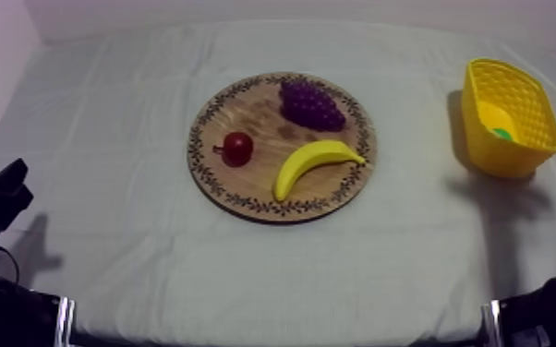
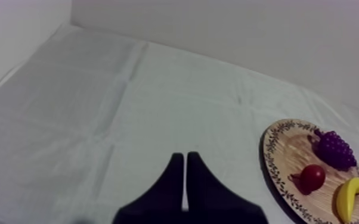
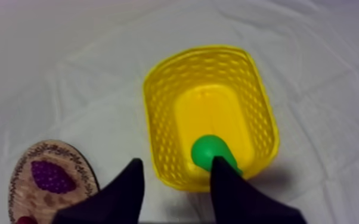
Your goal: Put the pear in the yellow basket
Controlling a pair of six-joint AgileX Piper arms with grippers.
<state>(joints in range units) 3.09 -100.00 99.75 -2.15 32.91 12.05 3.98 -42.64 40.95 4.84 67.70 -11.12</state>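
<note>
Pear (image 3: 209, 152) lies inside the yellow basket (image 3: 158, 101), the drop apparently made: right gripper (image 3: 176, 162) hangs above it, fingers wide and empty. Left gripper (image 2: 185, 158) idles aside, fingers pressed together, holding nothing.

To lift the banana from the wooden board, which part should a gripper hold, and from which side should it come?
Hold the banana across its thick middle, coming from straight above and closing on its two long sides. It lies flat on the wooden board, and the grapes and the small red fruit lie apart from it, so there seems room.
</note>
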